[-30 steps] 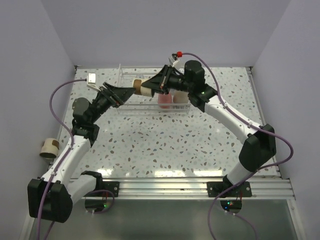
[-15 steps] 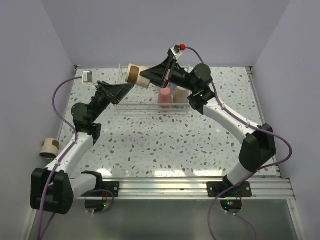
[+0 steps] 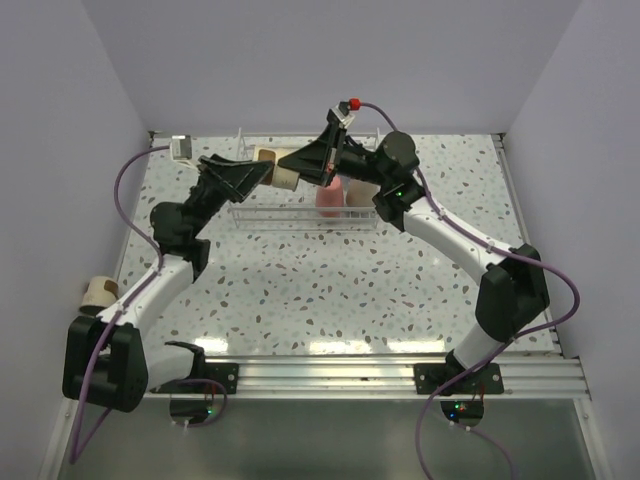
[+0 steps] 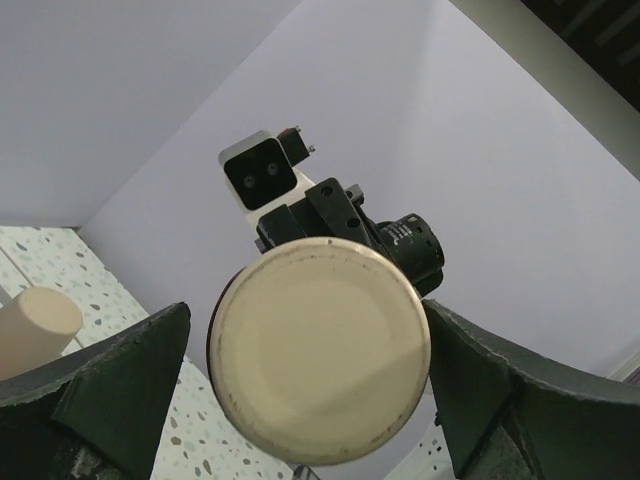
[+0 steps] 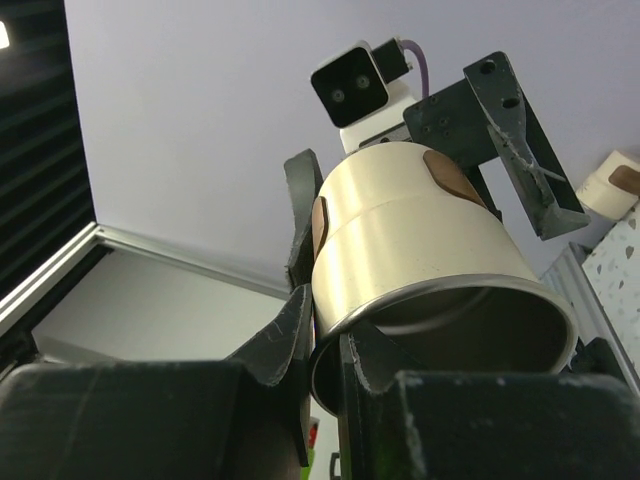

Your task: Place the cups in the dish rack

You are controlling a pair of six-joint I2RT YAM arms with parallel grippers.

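One silvery-rimmed cup, sideways over the dish rack's left end, rim clenched by right fingers; left fingers, spread wide, now flank its base, closer than before: handover imminent, racking pending.

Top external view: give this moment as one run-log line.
right pincer: shut on rim of brown-patched cream cup | left pincer: open around its base | wire dish rack: pink cup, beige cup inside
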